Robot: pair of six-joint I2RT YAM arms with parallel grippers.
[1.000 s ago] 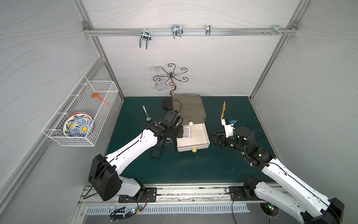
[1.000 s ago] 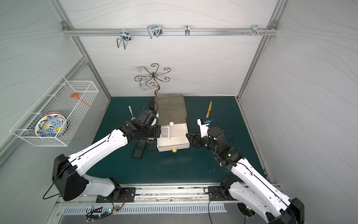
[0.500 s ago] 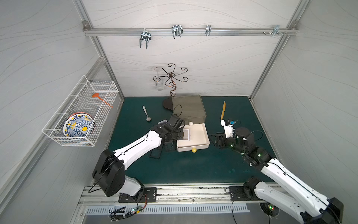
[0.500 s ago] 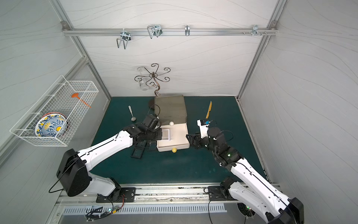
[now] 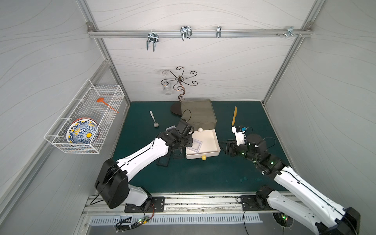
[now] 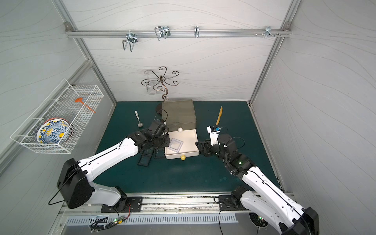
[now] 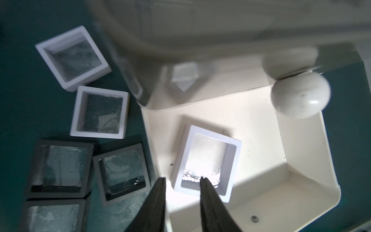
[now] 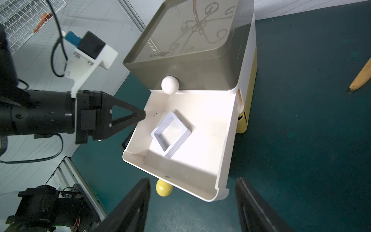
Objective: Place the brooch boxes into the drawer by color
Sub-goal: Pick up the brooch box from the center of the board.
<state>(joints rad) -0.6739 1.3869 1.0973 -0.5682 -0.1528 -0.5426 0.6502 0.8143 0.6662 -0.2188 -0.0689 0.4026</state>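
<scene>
Green worktop [image 5: 183, 179] in a white-panelled booth. On the wall to your left, a wire basket [image 5: 67, 120] holds a patterned plate [image 5: 82, 133]. A spoon [image 5: 154, 120] and a yellow knife [image 5: 234, 116] lie toward the back, one on either side of the drawer chest [image 5: 198, 114].

Chest: the olive-grey top tier is shut, with a pale knob [image 8: 170, 84] on its front. The white middle drawer [image 8: 210, 144] is pulled out toward you. The bottom tier's yellow knob [image 8: 164, 187] shows under its front edge.

Box in drawer: one white box [image 8: 170, 134] lies flat on the open drawer's floor, toward the left side and turned askew to the walls.

Left arm: your left gripper [image 7: 182, 178] hovers at the drawer's left wall. Its jaws are a narrow gap apart with nothing between them. In the left wrist view one finger [image 7: 208, 200] overlaps the box's near rim. The right wrist view shows the tip up by the wall and apart from the box.

Right arm: your right gripper [image 8: 192, 180] sits just beside the drawer's right side, near the front. Its jaws are wide and empty.

Worktop left of the chest: two more white boxes [image 7: 73, 58] [image 7: 100, 112] and three dark boxes [image 7: 60, 166] [image 7: 122, 174] [image 7: 54, 217] are bunched close together, some rims touching.
</scene>
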